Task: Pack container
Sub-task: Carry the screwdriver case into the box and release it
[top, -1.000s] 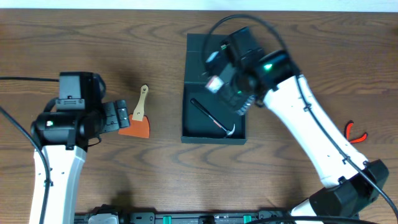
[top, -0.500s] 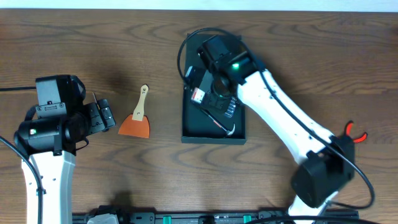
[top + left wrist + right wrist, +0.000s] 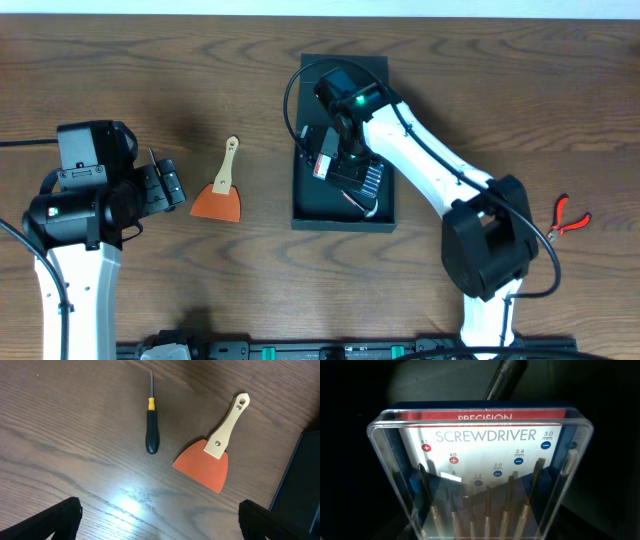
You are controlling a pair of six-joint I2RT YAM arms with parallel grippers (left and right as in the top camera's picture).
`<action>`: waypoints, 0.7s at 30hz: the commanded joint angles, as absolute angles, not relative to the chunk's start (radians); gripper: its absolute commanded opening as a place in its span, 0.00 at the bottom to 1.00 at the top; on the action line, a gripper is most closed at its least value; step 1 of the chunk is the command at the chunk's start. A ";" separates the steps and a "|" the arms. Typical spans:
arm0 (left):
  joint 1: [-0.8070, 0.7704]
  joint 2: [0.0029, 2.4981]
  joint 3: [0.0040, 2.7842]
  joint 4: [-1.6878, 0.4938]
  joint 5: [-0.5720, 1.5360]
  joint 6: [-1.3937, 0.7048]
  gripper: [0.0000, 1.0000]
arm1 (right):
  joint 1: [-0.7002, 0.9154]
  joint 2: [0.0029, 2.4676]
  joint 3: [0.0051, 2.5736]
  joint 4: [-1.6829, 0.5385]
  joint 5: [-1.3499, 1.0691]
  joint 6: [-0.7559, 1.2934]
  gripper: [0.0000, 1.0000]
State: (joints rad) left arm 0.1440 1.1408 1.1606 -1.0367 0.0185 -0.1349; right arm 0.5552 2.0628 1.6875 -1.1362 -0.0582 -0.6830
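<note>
Tabletop [image 3: 480, 60] of brown wood is filling the overhead view. The container [image 3: 340, 224], a dark teal-green box, is sitting open near the middle, with its flap lid lying flat toward the far edge. The right gripper [image 3: 340, 152] is reaching down over the box and pinching a clear screwdriver case [image 3: 360, 178], which is hanging tilted above the box's inside. The left gripper [image 3: 168, 188] is hovering at the left with its fingers spread wide, gripping nothing. An orange scraper [image 3: 220, 192] with a pale handle is lying between the left gripper and the container, touching neither. Red-handled pliers [image 3: 570, 214] are lying well apart on the right.

In the left wrist view, the two spread fingertips [image 3: 50, 522] are showing in the bottom corners. A small screwdriver [image 3: 151, 430] with a black handle and yellow band is lying near the scraper, apart from it. The container's dark wall is showing at the right edge.

In the right wrist view, the case is filling the frame, reading "PRECISION SCREWDRIVER", with a row of thin drivers inside. Behind it, a slim dark tool [image 3: 507, 375] is lying in the container's dark interior.
</note>
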 commanded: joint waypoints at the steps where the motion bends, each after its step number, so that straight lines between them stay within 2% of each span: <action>1: 0.150 1.133 1.178 -1.040 0.008 -0.145 0.99 | 0.540 2.095 1.694 -1.136 -0.099 -0.706 0.01; 13: 0.150 1.133 1.178 -1.047 0.012 -0.145 0.98 | 0.533 2.110 1.694 -1.133 -0.098 -0.705 0.01; 15: 0.150 1.133 1.177 -1.047 0.012 -0.145 0.98 | 0.533 2.110 1.694 -1.133 -0.098 -0.705 0.04; 16: 0.150 1.133 1.177 -1.047 0.012 -0.145 0.98 | 0.533 2.110 1.694 -1.133 -0.098 -0.705 0.07; 19: 0.150 1.133 1.177 -1.047 0.012 -0.145 0.99 | 0.533 2.110 1.694 -1.134 -0.098 -0.704 0.28; 21: 0.150 1.133 1.178 -1.047 0.012 -0.145 0.98 | 0.533 2.110 1.694 -1.134 -0.098 -0.704 0.34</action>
State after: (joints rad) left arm 0.1440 1.1408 1.1606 -1.0431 0.0189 -0.1349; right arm 0.5442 2.1014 1.6875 -1.1328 -0.0799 -0.6914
